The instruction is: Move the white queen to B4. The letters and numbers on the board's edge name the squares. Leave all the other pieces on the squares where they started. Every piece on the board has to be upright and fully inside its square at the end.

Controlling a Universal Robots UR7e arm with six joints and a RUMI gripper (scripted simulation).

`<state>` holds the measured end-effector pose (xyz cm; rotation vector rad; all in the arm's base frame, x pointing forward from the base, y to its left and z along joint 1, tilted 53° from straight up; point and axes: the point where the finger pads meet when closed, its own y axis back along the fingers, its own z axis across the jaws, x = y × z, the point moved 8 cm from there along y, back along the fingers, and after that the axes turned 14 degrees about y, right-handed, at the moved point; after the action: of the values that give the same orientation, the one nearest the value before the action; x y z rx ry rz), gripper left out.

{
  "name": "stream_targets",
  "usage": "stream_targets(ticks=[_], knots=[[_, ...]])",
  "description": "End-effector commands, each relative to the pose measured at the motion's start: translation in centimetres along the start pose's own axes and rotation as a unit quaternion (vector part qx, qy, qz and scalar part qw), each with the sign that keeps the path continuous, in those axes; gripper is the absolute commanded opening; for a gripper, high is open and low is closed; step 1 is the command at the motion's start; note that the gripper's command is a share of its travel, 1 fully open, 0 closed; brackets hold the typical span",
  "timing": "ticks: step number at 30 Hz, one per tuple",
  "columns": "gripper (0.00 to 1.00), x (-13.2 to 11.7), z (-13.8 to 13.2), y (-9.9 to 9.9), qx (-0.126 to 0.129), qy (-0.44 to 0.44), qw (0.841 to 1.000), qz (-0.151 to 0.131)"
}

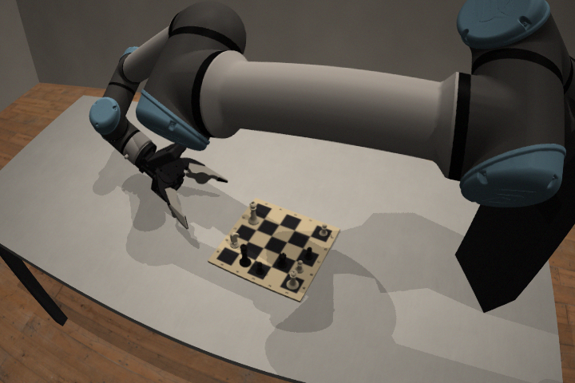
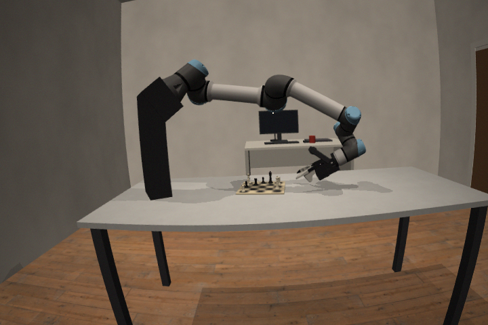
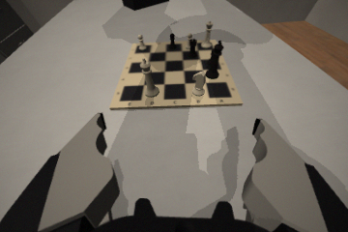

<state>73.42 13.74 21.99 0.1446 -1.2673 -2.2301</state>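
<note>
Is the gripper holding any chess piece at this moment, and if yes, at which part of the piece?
Nothing is held. The gripper is fully open, hanging over the table short of the chessboard; only bare table shows between its fingers.

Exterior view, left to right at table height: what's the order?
Black arm pedestal → chessboard with its pieces → open, empty gripper, off the board's edge and above the table.
</note>
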Motion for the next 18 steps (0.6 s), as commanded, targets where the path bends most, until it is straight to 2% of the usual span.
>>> stream_targets(ticks=[1, 18], knots=[[1.0, -0.18, -0.03, -0.07, -0.002, 0.014, 1.0, 0.002], [1.0, -0.28, -0.04, -0.16, -0.004, 0.02, 1.0, 0.002]])
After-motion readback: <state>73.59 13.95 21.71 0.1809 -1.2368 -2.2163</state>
